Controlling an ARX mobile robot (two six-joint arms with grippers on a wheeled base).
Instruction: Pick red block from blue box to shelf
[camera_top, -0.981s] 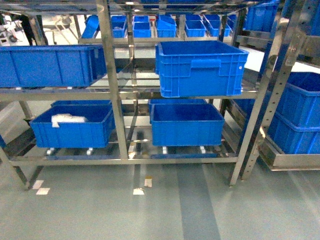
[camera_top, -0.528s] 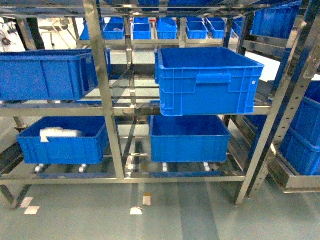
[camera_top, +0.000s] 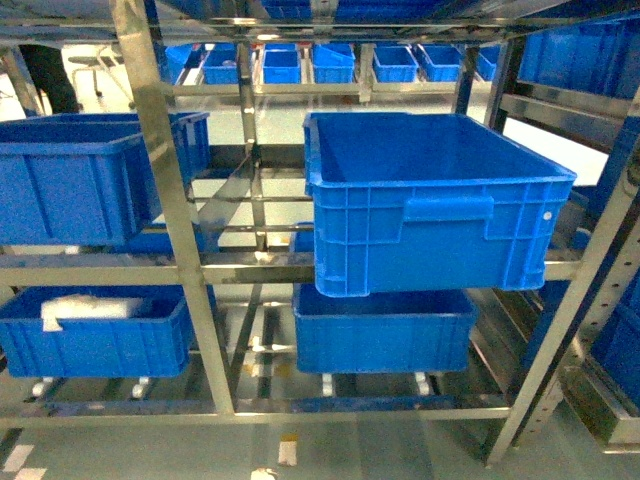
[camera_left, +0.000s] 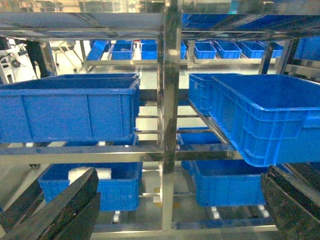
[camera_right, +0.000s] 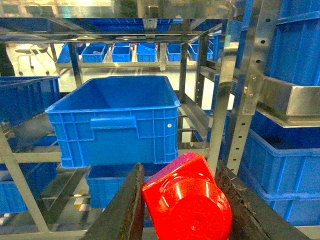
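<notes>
The red block (camera_right: 187, 200), glossy with its round stud facing the camera, is clamped between the two dark fingers of my right gripper (camera_right: 179, 175). It hangs in front of the shelf (camera_right: 220, 110), near a steel upright and below the level of a large dark blue crate (camera_right: 115, 120). My left gripper (camera_left: 180, 200) is open, its fingers (camera_left: 70, 205) spread wide with nothing between them, facing the shelf's middle upright (camera_left: 170, 100). The shelf (camera_top: 160, 200) fills the head view; neither gripper shows there. The blue box is out of view.
Dark blue ribbed crates stand on the shelf tiers: one large crate (camera_top: 430, 200) juts forward at centre right, another (camera_top: 70, 175) sits at left. Lower crates (camera_top: 385, 325) rest on the bottom tier, one holding white material (camera_top: 85, 305). A second rack (camera_right: 280, 100) stands to the right.
The head view has closed in on the shelf: the centre crate looms larger and lower in frame, the uprights have slid apart, and the floor has nearly left view.
</notes>
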